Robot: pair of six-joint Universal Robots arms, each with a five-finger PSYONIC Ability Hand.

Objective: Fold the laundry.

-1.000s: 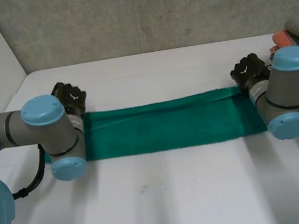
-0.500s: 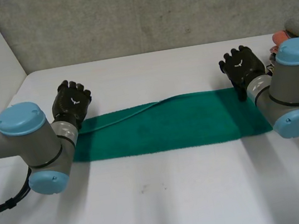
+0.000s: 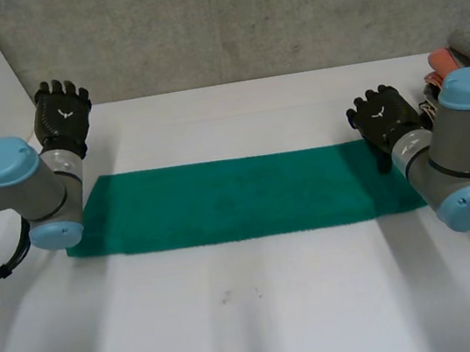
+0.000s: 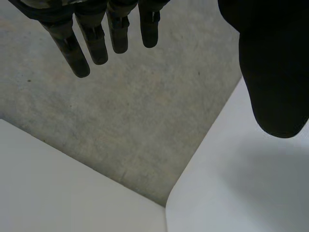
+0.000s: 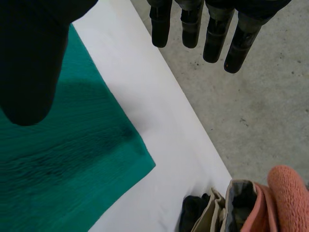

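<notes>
Green terry cloth strip on white surface w/ left hand & right hand fingers straight, empty; only right fingers over a corner, so uneven regrasp may skew fold.

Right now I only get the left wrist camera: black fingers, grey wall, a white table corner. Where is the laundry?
Observer: In the head view a green towel lies flat, a long strip across the table.
Operator: Is the left hand holding it?
Observer: No. The left hand is past the towel's end, toward the wall, not touching it.
Operator: And the other hand?
Observer: The right hand is open too, by the far corner at the towel's other end; that corner lies flat on the table.
</notes>
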